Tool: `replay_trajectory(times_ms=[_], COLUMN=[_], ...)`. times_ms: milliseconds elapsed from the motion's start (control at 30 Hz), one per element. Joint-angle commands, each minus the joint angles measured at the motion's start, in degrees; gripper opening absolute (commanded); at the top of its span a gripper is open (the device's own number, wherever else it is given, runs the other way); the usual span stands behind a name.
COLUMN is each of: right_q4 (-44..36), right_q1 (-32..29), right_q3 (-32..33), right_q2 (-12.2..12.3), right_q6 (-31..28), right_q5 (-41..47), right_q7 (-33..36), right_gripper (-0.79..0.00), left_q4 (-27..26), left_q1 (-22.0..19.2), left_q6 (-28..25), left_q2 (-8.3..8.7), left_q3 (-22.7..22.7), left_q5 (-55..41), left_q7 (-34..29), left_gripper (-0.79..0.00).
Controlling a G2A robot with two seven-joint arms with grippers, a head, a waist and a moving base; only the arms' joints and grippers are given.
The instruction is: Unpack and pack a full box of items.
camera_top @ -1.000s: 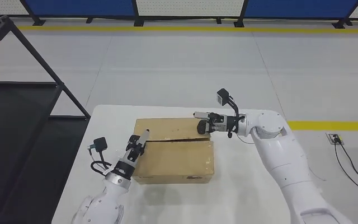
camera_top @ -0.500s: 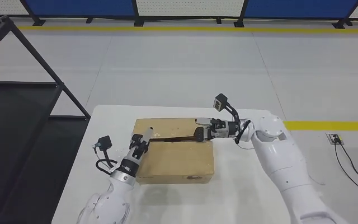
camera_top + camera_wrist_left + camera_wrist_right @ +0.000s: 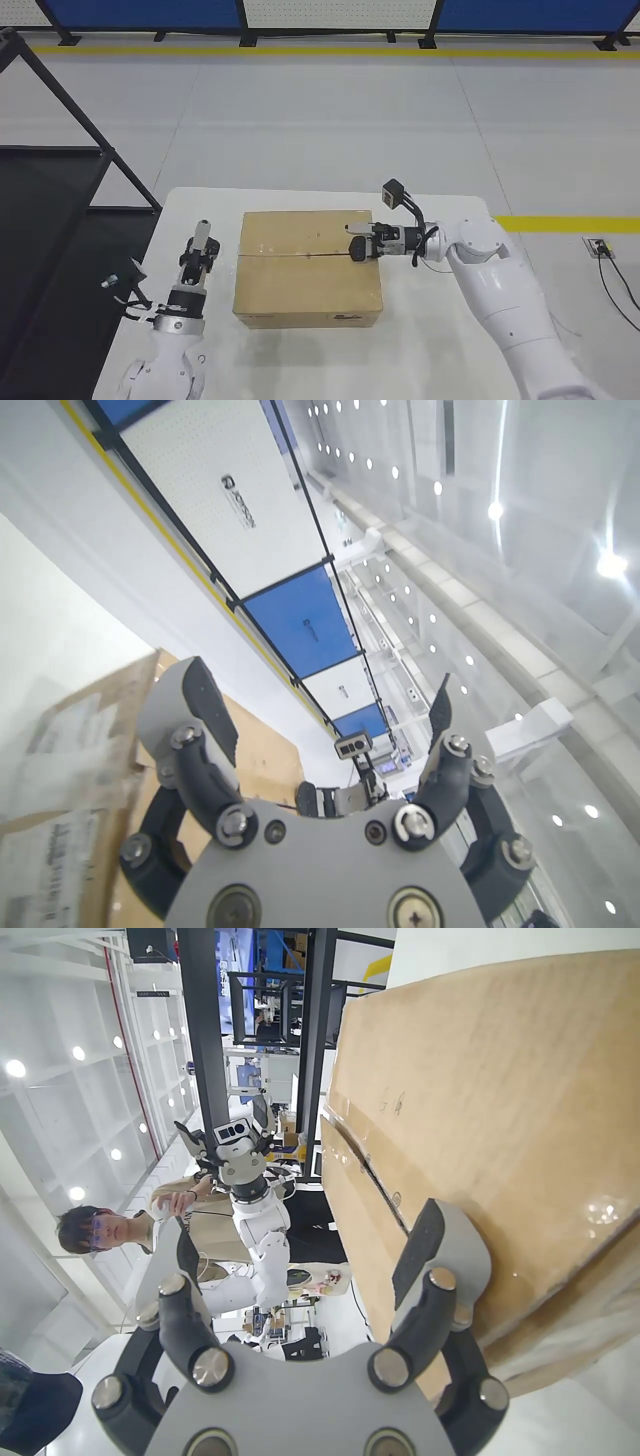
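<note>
Left tool (image 3: pixel 202 232) pulled back leftward, off the box (image 3: pixel 309 268).

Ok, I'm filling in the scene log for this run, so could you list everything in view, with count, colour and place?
cardboard box: one, brown, flaps shut, middle of the table
table: one, white, under the box
rack: one, black, on the floor left of the table
wall panels: several, blue and white, along the far side
floor lines: two, yellow, one by the panels, one right of the table
floor socket: one, white, far right
left gripper: one, white and black, open, beside the box's left side
right gripper: one, white and black, open, over the box's top near its right edge
</note>
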Motion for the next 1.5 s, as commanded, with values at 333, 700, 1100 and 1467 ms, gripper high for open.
replay_trajectory(times_ms=[333, 700, 1100, 1467], right_q4=[-1.49, -5.41, -8.13, -8.93], right_q1=[0.01, -2.08, -2.28, -2.29], right_q3=[-0.99, -1.02, -2.12, -2.44], right_q2=[0.38, 0.72, 1.35, 1.47], right_q6=[0.45, 0.90, -0.02, -1.17], right_q5=[-3.27, -3.27, -4.19, -5.63], right_q7=[-1.72, -3.04, -2.18, -2.55], right_gripper=[0.000, 0.000, 0.000, 0.000], left_q4=[0.47, 4.78, 8.81, 9.59], left_q1=[5.61, 6.85, 8.82, 8.63], left_q6=[0.43, 7.57, 12.43, 12.74], left_q2=[0.21, 0.44, 1.68, 1.68], left_q3=[-6.08, -3.84, -2.99, -2.87], left_q5=[-3.71, 11.51, 48.40, 49.78], left_q7=[0.09, 0.02, 2.76, 2.66], left_gripper=[0.000, 0.000, 0.000, 0.000])
